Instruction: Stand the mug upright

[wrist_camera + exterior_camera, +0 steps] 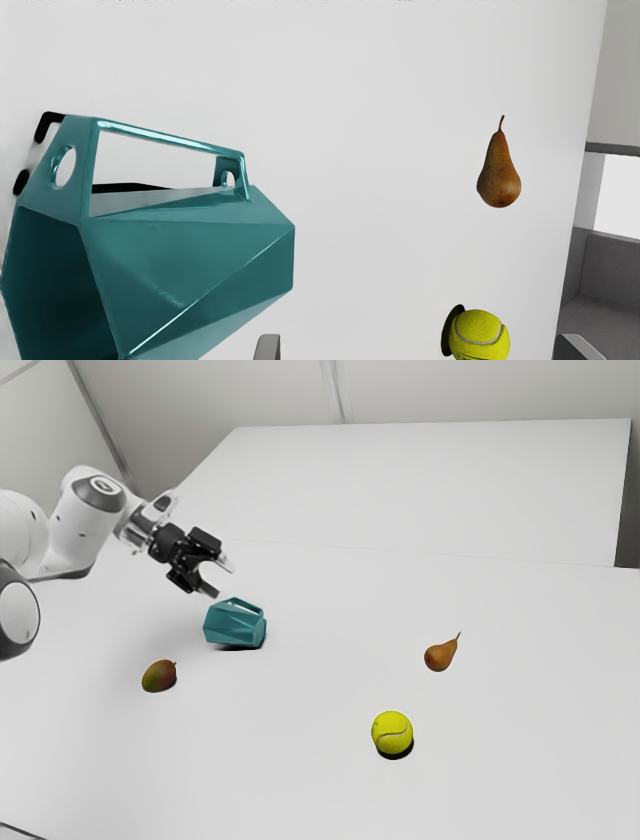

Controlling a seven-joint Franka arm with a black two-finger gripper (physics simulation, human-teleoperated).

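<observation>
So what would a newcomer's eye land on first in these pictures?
The glossy teal faceted mug, lying on its side with its handle up, on the white table just below the open black two-finger gripper. Next, the bright yellow-green tennis ball, nearest the camera in the exterior view, with the brown pear beyond it.
</observation>
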